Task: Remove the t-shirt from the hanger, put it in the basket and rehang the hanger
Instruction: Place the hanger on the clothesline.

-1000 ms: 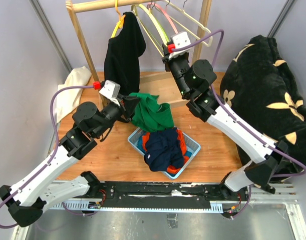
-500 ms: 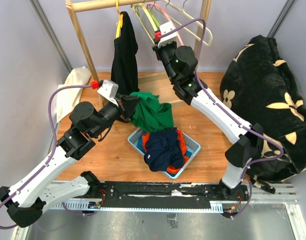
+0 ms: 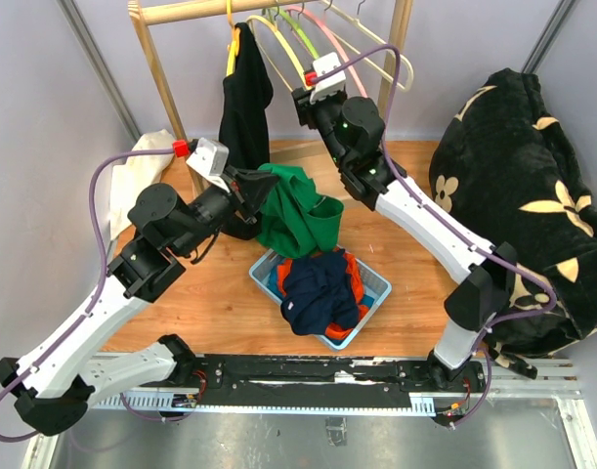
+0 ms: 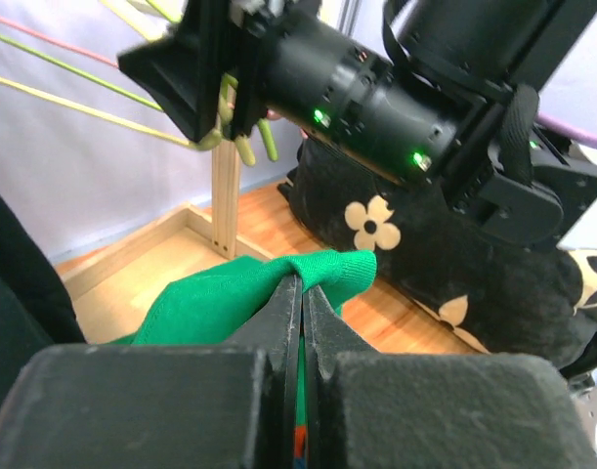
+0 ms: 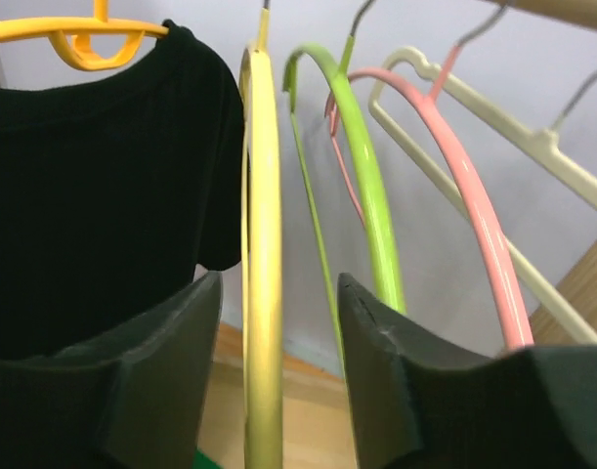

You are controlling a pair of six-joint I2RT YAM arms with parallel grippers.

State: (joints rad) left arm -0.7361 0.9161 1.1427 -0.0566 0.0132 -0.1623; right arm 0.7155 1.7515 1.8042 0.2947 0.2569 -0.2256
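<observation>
We list: left gripper (image 4: 300,293), lower centre, clamped tight on a green t-shirt (image 4: 241,298) fold; right gripper (image 5: 278,285), lower centre — parted, astride the yellow hanger (image 5: 262,195), gripping nothing.

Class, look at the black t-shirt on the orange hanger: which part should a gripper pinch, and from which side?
Probably the free-hanging sleeve of the black t-shirt, approached from the side of the yellow hanger. The sleeve droops clear of the orange hanger, giving a thin edge the jaws can close over.
</observation>
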